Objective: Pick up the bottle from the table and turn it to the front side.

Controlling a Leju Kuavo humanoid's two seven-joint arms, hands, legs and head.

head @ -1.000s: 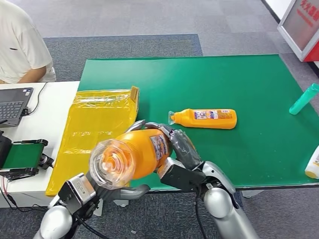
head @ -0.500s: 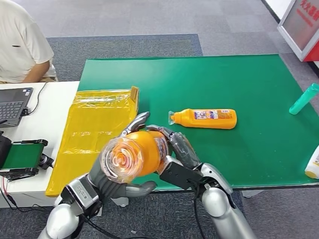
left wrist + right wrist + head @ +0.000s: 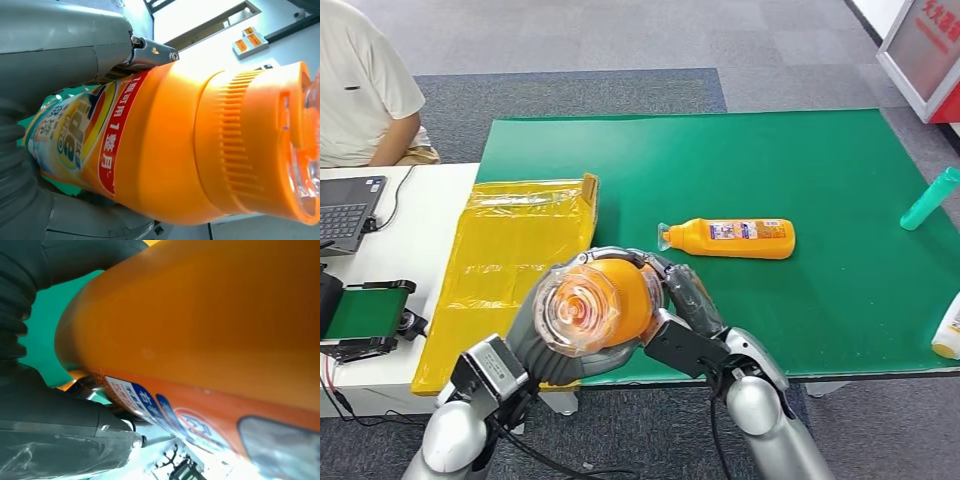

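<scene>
item: orange bottle (image 3: 603,300), off the table (image 3: 773,160), cap toward you | left robot hand (image 3: 546,345) and right robot hand (image 3: 682,300) both grasping it | step: handing over from right hand to left hand | next: you let go with the right hand; spare bottle (image 3: 731,238) at 1 o'clock

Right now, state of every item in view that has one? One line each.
held orange bottle: lifted off the table, capped, cap end toward the head camera
left hand: grips the held orange bottle near the cap end
right hand: grips the held orange bottle's body
second orange bottle: lying on its side on the green mat, capped
yellow bag: lying flat
teal bottle: standing on the mat
laptop: open
</scene>
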